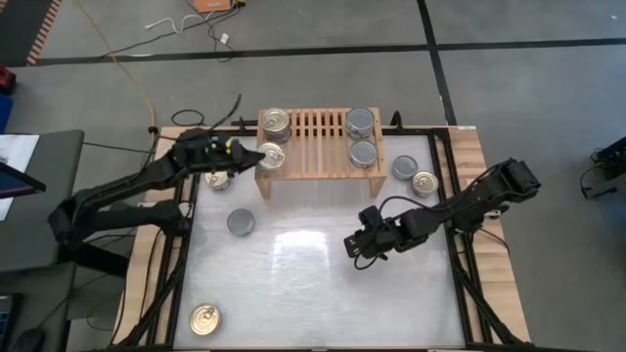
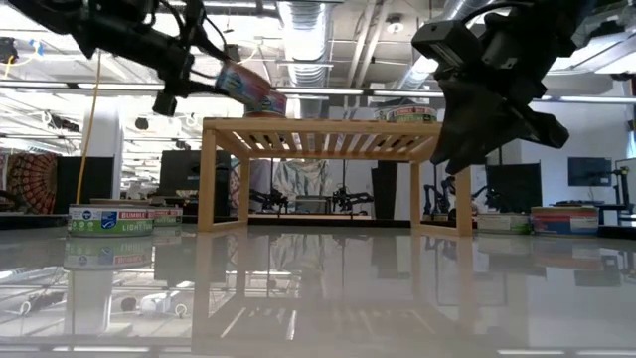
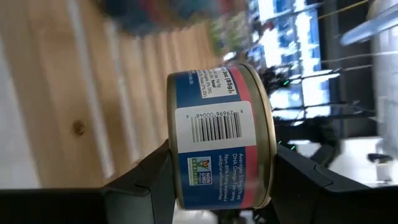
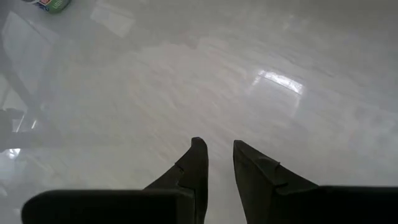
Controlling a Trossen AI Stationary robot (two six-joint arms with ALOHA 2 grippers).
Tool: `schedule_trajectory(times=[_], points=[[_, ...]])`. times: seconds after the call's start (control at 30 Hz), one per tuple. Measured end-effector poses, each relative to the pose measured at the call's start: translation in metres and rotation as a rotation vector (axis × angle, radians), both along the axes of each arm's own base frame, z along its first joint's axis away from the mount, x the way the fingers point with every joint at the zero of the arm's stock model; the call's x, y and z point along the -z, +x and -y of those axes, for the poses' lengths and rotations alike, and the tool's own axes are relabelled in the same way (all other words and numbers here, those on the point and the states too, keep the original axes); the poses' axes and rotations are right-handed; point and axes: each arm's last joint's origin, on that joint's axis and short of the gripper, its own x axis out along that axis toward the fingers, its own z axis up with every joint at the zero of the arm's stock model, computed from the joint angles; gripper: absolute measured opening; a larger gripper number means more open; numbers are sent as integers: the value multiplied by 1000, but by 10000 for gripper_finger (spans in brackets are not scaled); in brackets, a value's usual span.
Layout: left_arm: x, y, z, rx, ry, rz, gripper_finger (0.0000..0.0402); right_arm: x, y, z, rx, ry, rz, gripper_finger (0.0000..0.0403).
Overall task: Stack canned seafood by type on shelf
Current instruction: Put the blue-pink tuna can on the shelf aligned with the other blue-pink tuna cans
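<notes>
High view: the left gripper (image 1: 256, 156) is at the left end of the low light-wood slatted shelf (image 1: 320, 147), its jaws clamped on a small round flat tin with a gold pull-ring top (image 1: 271, 156). The held tin is tilted at the shelf's front left corner; whether it touches the slats cannot be told. The left wrist view shows this tin (image 3: 221, 137) with a blue-and-pink paper label and a barcode, gripped across its flat faces by the two dark fingers (image 3: 146, 180), with the wooden slats behind it. In the low view the tin (image 2: 248, 89) is tilted just above the shelf's top (image 2: 328, 129).

On the shelf, gold-topped tins (image 1: 276, 124) stand at the back left corner. Two tins with plain silver-grey tops stand at the right end, one at the back (image 1: 360, 122) and one at the front (image 1: 364, 154).

On the glossy white worktop (image 1: 313, 284), another tin (image 1: 219, 180) lies under the left arm beside the shelf's left leg, and a silver-grey-topped tin (image 1: 241, 222) lies nearer the front. A gold-topped tin (image 1: 203, 319) sits well apart at the front left corner. Right of the shelf lie a silver-grey-topped tin (image 1: 405, 167) and a gold-topped one (image 1: 424, 183) just beside it.

The right gripper (image 1: 358, 246) hangs over bare worktop in front of the shelf's right half; the right wrist view shows its jaws a little apart, holding nothing (image 4: 217, 155).
</notes>
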Motion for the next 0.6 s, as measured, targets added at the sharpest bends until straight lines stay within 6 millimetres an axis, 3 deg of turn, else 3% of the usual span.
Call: schedule_trajectory(times=[0.13, 0.27, 0.6], points=[[10, 11, -4, 24, -33, -44, 206, 0, 0, 0, 9, 8, 6, 102], [7, 16, -6, 29, 4, -2, 228, 0, 0, -2, 6, 11, 11, 102], [12, 16, -10, -59, 7, -44, 235, -1, 0, -3, 1, 13, 16, 102]])
